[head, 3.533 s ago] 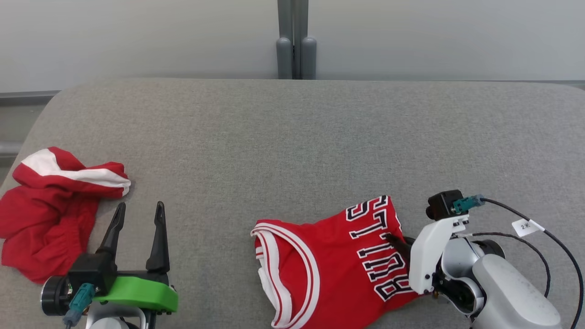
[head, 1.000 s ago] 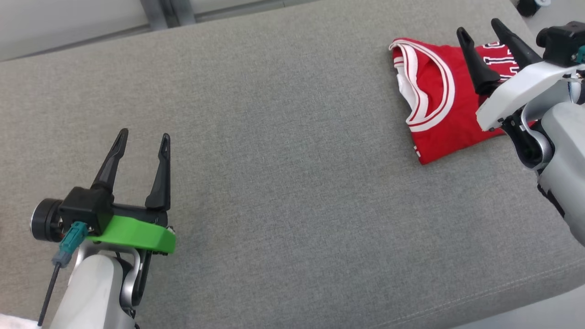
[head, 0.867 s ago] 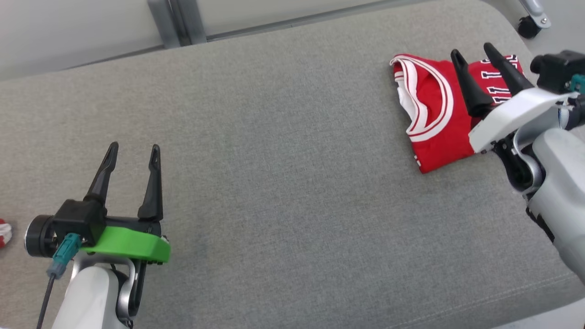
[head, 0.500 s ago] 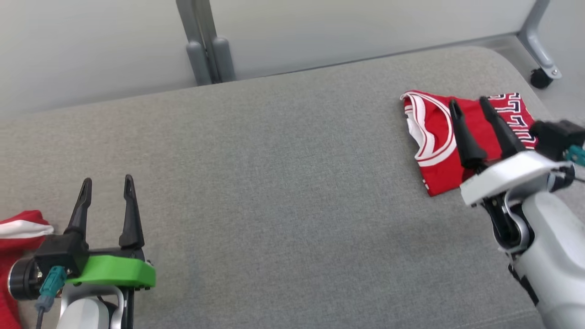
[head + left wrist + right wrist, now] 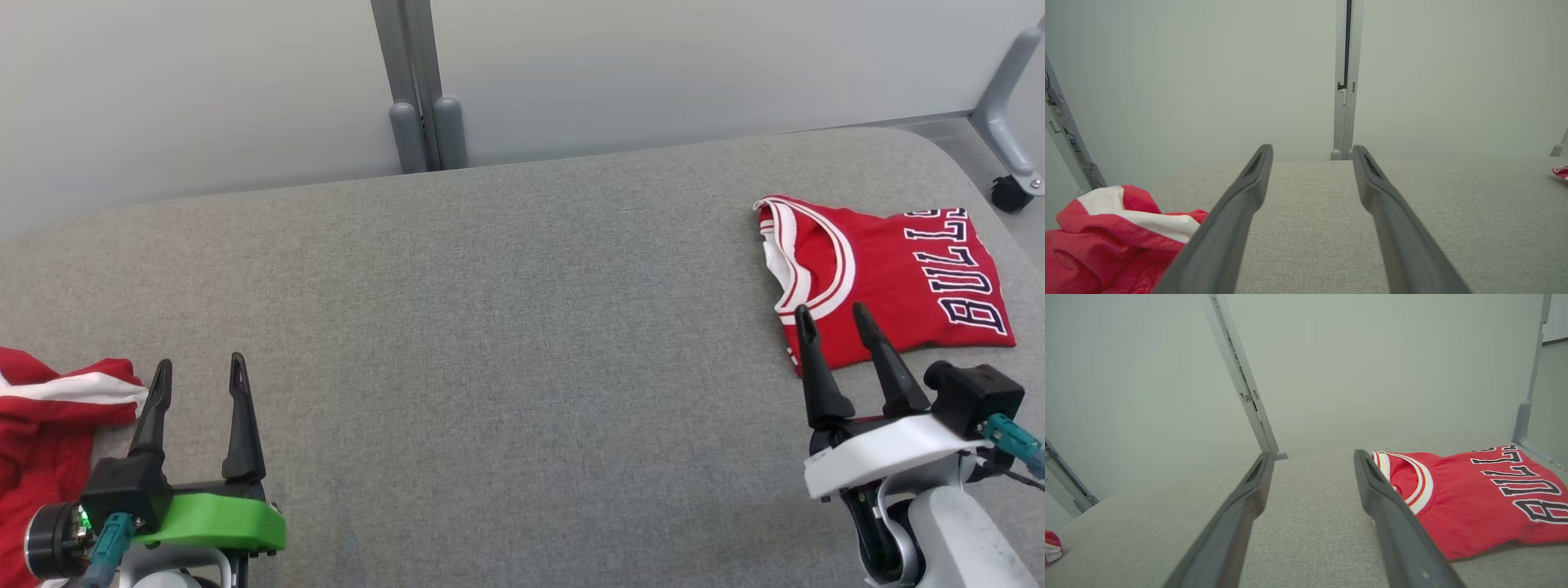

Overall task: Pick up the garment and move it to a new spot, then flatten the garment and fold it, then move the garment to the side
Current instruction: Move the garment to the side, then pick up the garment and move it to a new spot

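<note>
Garment: the red jersey (image 5: 886, 278) lies folded into a flat packet on the grey desk (image 5: 522, 327). Its white-trimmed neck opening faces the bare middle of the desk, and its lettered side faces the desk's rounded end. You can read that placement as the set-aside spot: close to the end, out of the working area, with the folds lying flat. My judgement is that the last step is done or nearly so.

Right pincer (image 5: 830, 309): it hangs just on the near side of the jersey with its fingers spread and nothing between them. In the head view the tips overlap the jersey's near hem. In the right wrist view no cloth lies between the fingers. It reads as released and off the garment, so the folds are not being dragged.

Left pincer (image 5: 202, 360): it is well apart from the jersey, across the bare desk, also spread and empty.

Beyond the left pincer, on the side away from the jersey, lies a crumpled red-and-white garment (image 5: 49, 425). It is kept far off, so you won't mix the two.
</note>
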Available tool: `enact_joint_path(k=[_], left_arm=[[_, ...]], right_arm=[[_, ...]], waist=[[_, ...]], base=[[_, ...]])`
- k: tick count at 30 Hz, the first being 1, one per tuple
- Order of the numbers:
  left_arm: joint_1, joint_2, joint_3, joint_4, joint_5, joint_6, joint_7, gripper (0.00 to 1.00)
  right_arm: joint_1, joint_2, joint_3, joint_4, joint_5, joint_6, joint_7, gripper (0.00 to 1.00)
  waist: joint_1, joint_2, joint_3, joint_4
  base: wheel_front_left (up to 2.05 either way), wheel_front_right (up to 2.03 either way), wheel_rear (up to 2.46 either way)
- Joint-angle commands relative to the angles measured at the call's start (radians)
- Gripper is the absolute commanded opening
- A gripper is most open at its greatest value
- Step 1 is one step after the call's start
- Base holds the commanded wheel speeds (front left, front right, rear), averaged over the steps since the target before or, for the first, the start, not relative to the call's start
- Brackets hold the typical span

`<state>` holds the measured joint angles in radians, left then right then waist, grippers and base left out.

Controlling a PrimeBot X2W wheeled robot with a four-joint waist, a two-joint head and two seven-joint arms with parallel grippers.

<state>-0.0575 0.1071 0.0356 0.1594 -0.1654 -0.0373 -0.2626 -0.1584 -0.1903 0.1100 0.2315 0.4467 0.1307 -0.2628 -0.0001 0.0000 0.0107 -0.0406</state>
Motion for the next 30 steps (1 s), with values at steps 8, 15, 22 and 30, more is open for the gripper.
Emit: enact_joint_path(k=[8,15,22,30], left_arm=[[0.03,-0.021,0.01,0.022,0.037,-0.041,-0.003,1.0],[0.024,-0.034,0.015,0.029,0.048,-0.056,-0.003,1.0],[0.011,-0.04,0.023,0.042,0.061,-0.067,-0.003,1.0],[0.003,-0.045,0.032,0.048,0.067,-0.074,-0.003,1.0]], right_arm=[[0.05,0.019,0.001,-0.04,-0.088,0.0,-0.002,1.0],[0.039,0.035,-0.016,-0.038,-0.127,0.0,-0.002,1.0],[0.03,0.039,-0.011,-0.032,-0.133,0.0,-0.002,1.0],[0.029,0.038,-0.002,-0.024,-0.128,0.0,-0.002,1.0]], waist=[[0.0001,0.0,-0.006,0.0],[0.0001,0.0,-0.005,-0.001],[0.0001,0.0,-0.004,-0.003],[0.0001,0.0,-0.003,-0.003]], base=[[0.0,0.0,0.0],[0.0,0.0,0.0],[0.0,0.0,0.0],[0.0,0.0,0.0]])
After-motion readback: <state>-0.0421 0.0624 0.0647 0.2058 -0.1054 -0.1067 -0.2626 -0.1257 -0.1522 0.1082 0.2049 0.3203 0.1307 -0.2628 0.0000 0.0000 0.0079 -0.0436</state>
